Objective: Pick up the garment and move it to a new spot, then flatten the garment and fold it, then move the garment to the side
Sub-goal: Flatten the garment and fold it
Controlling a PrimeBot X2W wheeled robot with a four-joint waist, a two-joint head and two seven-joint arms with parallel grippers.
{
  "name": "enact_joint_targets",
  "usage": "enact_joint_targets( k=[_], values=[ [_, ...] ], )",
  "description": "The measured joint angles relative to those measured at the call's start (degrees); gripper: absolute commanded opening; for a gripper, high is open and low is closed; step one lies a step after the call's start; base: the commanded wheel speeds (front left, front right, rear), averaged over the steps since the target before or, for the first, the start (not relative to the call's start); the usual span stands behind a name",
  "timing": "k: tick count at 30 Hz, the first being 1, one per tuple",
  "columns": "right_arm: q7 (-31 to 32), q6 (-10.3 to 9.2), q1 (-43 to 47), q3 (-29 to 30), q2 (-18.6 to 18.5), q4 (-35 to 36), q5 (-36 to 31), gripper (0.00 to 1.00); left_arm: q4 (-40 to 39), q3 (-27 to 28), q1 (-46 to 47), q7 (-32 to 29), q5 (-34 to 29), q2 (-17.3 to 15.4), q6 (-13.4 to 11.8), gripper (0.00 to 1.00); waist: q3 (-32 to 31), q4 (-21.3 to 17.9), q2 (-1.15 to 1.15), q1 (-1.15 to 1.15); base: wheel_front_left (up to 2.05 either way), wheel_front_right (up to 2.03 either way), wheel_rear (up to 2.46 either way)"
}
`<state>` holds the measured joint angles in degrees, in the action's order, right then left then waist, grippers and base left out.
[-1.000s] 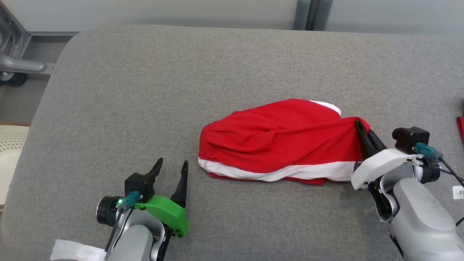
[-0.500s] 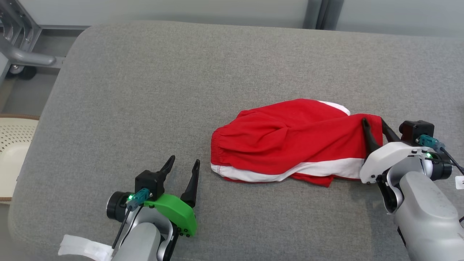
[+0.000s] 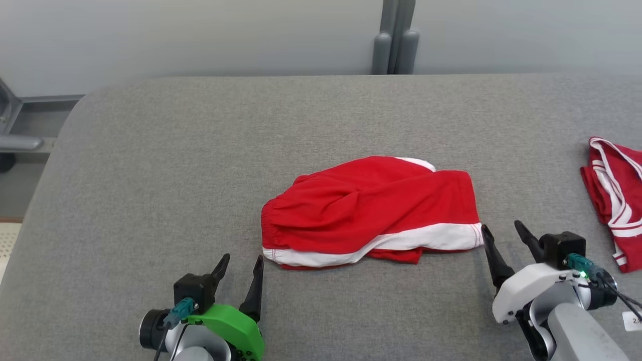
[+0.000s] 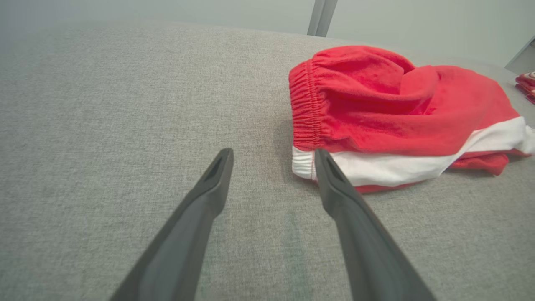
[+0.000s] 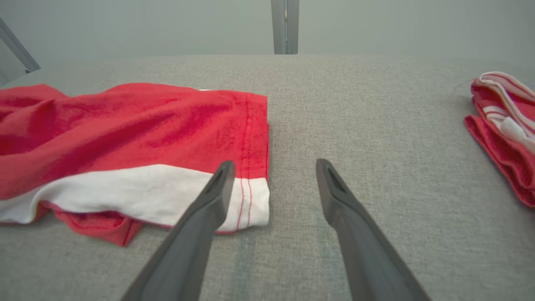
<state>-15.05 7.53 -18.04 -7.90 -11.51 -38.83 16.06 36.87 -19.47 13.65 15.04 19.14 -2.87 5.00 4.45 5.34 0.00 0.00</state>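
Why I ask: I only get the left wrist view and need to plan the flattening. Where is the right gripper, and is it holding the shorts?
Observer: The right gripper is open and empty, just beside the far end of the red shorts.
Operator: Is that end bunched up?
Observer: No. In the right wrist view the leg hem lies straight and flat on the grey table.
Operator: And the red sliver at my right edge?
Observer: That is a second red-and-white garment, folded, lying apart from the shorts toward the table's right side.
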Motion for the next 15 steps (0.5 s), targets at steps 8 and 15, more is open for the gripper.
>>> enact_joint_targets(
  k=[8, 15],
  values=[
    [0.0, 0.0, 7.3, 0.1, 1.8, 7.9, -1.6, 1.0, -5.4, 4.5, -6.1, 0.0, -2.9, 0.0, -2.1, 1.0, -3.7, -3.2, 0.0, 0.0, 0.0, 0.0, 0.0],
    [0.0, 0.0, 10.7, 3.4, 3.5, 13.6, -5.6, 1.0, -10.1, 8.5, -10.7, 0.0, -6.6, 0.0, -2.8, 1.0, -6.1, -4.2, 0.0, 0.0, 0.0, 0.0, 0.0]
  ],
)
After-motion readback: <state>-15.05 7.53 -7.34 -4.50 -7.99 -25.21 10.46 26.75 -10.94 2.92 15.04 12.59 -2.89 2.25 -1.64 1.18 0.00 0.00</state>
